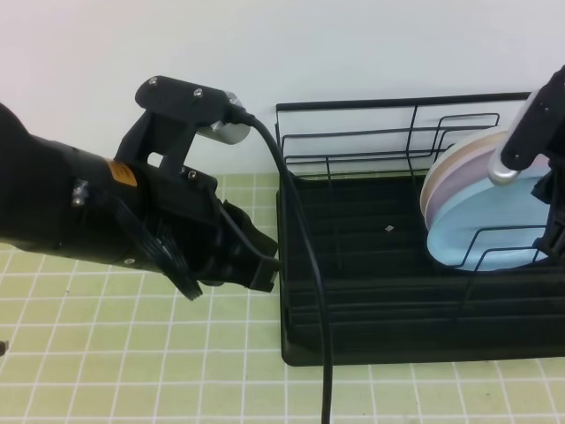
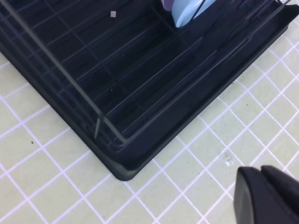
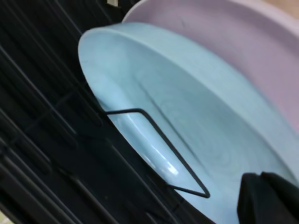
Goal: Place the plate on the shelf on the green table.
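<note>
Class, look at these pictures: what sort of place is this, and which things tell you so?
Probably a mock kitchen counter: a green tiled table, a black wire dish rack, and plates standing in it, the light blue plate in front.

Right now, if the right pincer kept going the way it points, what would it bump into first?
Most likely the light blue plate: the shut right pincer points at its face from close by, though depth is hard to judge.

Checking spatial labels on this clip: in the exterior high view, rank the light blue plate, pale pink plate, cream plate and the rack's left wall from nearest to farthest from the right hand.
1. Light blue plate, front of the stack, beside the right hand.
2. Pale pink plate, just behind it.
3. Cream plate, rearmost, further left.
4. Rack's left wall, across the rack.
</note>
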`<state>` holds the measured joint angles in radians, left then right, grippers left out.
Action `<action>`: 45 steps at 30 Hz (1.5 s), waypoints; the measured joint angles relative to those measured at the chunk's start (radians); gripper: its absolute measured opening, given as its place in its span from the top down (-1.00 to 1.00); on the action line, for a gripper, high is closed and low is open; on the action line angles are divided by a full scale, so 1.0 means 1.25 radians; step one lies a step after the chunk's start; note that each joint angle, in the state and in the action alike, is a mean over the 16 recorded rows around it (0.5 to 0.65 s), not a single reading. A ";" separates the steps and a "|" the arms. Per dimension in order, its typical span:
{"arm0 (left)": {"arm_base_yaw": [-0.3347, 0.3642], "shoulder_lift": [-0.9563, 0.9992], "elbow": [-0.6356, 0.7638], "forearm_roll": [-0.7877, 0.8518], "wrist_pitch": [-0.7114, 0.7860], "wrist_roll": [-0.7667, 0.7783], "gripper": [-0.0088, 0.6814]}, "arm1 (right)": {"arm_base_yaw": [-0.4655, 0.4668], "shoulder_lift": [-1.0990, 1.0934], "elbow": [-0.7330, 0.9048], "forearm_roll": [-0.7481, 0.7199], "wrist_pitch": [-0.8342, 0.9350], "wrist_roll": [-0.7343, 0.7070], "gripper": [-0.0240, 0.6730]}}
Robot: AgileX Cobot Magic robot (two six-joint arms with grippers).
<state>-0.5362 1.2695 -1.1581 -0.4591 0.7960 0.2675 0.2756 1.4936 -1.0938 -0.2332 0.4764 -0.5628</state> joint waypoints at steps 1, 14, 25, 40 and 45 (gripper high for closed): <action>0.000 0.000 0.000 0.000 0.001 0.000 0.98 | 0.000 -0.001 0.000 -0.005 -0.010 0.010 0.94; 0.000 0.000 0.000 0.002 0.026 -0.001 0.98 | 0.000 -0.037 0.000 -0.007 -0.052 0.104 0.94; 0.000 -0.001 0.000 0.009 0.051 -0.001 0.98 | 0.000 -0.231 0.052 0.166 -0.084 0.184 0.94; 0.000 -0.034 0.069 -0.010 0.004 0.017 0.98 | 0.000 -0.765 0.445 0.334 -0.237 0.226 0.94; 0.000 -0.089 0.169 -0.048 -0.066 0.038 0.98 | 0.000 -0.896 0.547 0.338 -0.189 0.225 0.94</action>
<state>-0.5362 1.1588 -0.9467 -0.5189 0.7132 0.3149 0.2756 0.3739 -0.4096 0.1887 0.2404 -0.2811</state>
